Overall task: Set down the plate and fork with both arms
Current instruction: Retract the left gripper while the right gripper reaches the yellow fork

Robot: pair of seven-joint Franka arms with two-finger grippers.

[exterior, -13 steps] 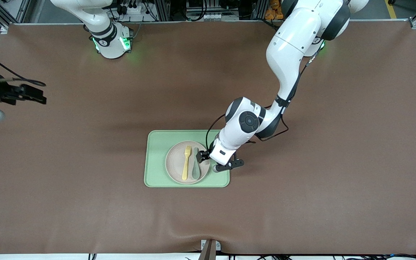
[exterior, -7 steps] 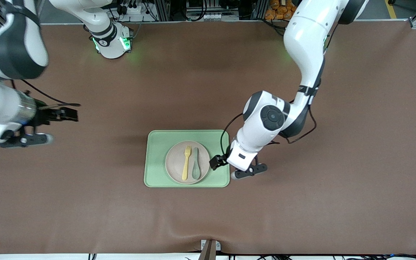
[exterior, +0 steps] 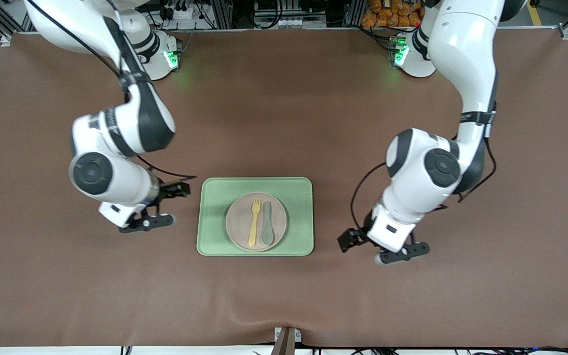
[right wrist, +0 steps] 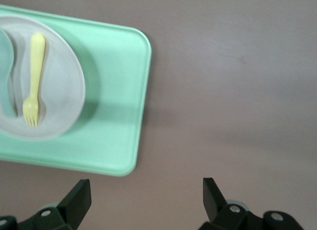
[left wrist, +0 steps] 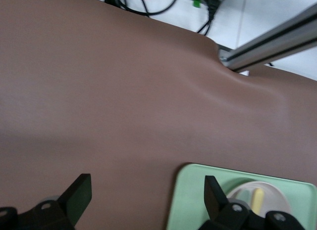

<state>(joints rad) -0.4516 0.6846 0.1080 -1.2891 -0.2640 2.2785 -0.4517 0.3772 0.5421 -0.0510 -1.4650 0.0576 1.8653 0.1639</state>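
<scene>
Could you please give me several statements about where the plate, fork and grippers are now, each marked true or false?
1. The fork lies on the plate. True.
2. The plate sits on bare table beside the green tray. False: it sits on the tray.
3. The left gripper holds the fork. False: it is open and empty, over the table off the tray's end.
4. The right gripper is open. True.
5. A spoon lies beside the fork. True.
</scene>
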